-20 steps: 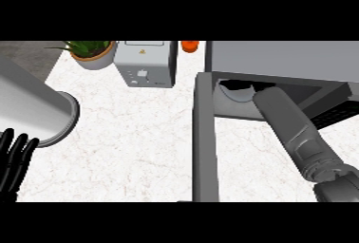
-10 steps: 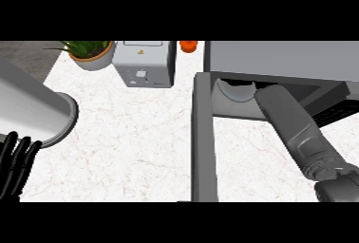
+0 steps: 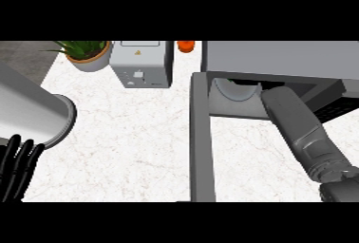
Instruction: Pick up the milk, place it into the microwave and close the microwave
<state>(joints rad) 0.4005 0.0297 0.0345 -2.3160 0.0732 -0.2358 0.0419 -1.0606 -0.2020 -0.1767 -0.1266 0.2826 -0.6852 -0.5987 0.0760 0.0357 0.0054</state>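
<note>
Right arm is deep in the open grey box microwave (image 3: 280, 59)!
The white rounded plate sits inside, at the white marble counter's (image 3: 126, 137) far right corner. The right robot hand (image 3: 247, 84) is just by it, grip impossible to tell. The left robot hand (image 3: 17, 163) rests straight-fingered at the near left edge.

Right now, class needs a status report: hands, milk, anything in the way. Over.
Left hand open, resting lower left. Right forearm runs into microwave, right hand hidden inside. Milk not visible. Door open, not yet closed.
</note>
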